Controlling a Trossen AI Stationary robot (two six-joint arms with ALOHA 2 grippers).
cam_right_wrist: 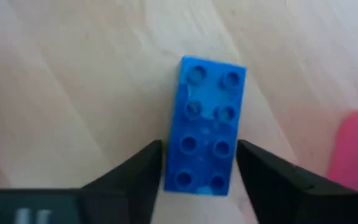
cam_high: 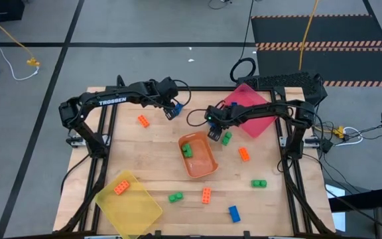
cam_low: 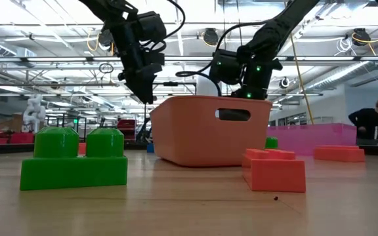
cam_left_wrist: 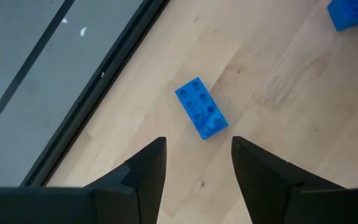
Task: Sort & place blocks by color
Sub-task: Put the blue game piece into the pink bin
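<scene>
Blocks lie scattered over the bench [cam_high: 151, 153], some already sorted: a green one in the orange tray [cam_high: 207, 167], an orange one in the yellow tray [cam_high: 138, 206]. The right gripper [cam_right_wrist: 197, 163] is down over a blue block [cam_right_wrist: 207, 124] near the pink tray [cam_high: 260, 119], its jaws flanking the block's long sides, apparently pressing it, a squared hold for lifting. The left gripper [cam_left_wrist: 197, 163] hovers with jaws apart above another blue block [cam_left_wrist: 201, 107] by the bench's far edge, lined up to take it.

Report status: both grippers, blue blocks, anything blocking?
Right gripper closing around blue block on the table. Left gripper open, hovering above second blue block. Nothing in the way.
</scene>
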